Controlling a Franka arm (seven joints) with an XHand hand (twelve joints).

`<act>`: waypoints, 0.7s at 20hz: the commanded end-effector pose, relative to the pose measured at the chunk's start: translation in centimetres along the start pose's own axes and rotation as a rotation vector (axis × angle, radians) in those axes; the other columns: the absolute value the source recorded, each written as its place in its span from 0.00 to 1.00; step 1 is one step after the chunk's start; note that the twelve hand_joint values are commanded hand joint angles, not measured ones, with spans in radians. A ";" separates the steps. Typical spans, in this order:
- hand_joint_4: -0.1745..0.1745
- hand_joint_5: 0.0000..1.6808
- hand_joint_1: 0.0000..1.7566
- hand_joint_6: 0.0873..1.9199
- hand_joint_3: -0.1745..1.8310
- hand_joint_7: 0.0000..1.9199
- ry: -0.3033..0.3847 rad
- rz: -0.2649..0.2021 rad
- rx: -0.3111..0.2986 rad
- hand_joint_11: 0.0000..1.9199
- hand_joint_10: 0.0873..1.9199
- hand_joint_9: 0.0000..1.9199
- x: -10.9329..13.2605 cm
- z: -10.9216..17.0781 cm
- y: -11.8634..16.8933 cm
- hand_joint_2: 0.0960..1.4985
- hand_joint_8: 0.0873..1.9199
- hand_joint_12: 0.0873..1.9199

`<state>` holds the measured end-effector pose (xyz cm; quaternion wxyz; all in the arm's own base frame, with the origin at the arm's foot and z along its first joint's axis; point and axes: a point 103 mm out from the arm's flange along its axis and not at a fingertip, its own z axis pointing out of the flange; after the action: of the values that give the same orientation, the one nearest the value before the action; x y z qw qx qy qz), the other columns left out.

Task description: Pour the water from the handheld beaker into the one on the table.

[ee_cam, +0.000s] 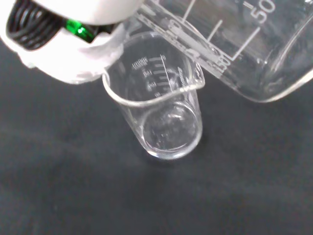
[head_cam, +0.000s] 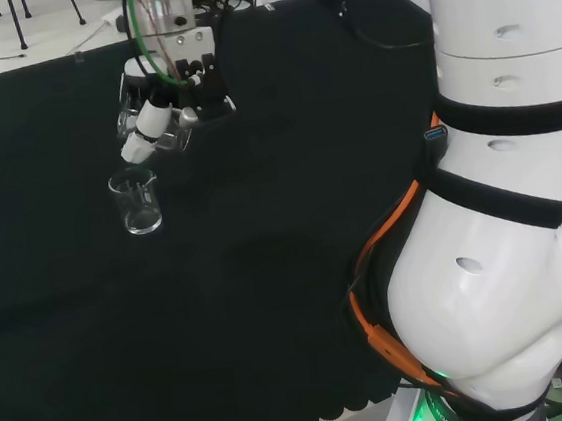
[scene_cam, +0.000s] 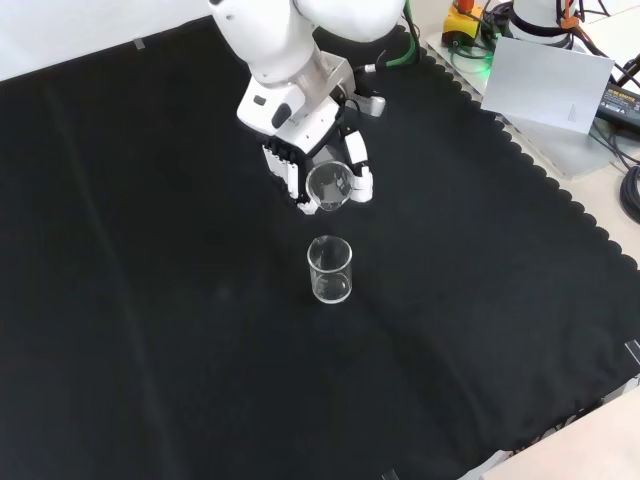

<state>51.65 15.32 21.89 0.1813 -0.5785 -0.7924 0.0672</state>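
We see the held beaker point(scene_cam: 329, 186), clear glass with printed white graduations, tipped steeply, its round mouth facing sideways. The hand point(scene_cam: 300, 165) has its black-and-white fingers point(scene_cam: 360, 180) curled round the glass. Just below stands an upright clear beaker point(scene_cam: 330, 270) with a pouring lip on the matte black cloth tabletop point(scene_cam: 150, 300).

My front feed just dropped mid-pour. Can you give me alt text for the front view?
The hand holds a clear beaker tipped on its side, mouth toward the camera, directly above a second clear beaker standing upright on the black cloth. No stream of water is discernible between them.
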 end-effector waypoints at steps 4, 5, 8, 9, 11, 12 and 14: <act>0.67 0.71 0.65 0.44 0.48 0.87 0.165 -0.063 -0.157 0.70 0.27 0.78 -3.1 -0.2 0.0 0.38 0.14 0.41; 0.67 0.71 0.65 0.44 0.48 0.87 0.172 -0.063 -0.164 0.70 0.27 0.78 -3.7 -0.2 0.0 0.38 0.14 0.41; 0.68 0.71 0.65 0.44 0.48 0.87 0.164 -0.077 -0.181 0.70 0.27 0.78 -4.8 0.2 0.0 0.38 0.15 0.41; 0.68 0.71 0.65 0.44 0.48 0.87 0.158 -0.079 -0.189 0.70 0.27 0.78 -5.0 0.3 0.0 0.38 0.15 0.41; 0.68 0.71 0.65 0.44 0.48 0.87 0.186 -0.085 -0.197 0.70 0.27 0.78 -5.8 0.2 0.0 0.38 0.15 0.41; 0.68 0.71 0.65 0.44 0.48 0.87 0.199 -0.088 -0.198 0.70 0.27 0.78 -6.0 0.1 0.1 0.38 0.15 0.42; 0.68 0.71 0.65 0.44 0.48 0.87 0.221 -0.094 -0.199 0.70 0.27 0.77 -6.4 0.2 0.2 0.38 0.15 0.42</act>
<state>52.97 11.02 20.74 0.1980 -0.5591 -0.8029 -0.0596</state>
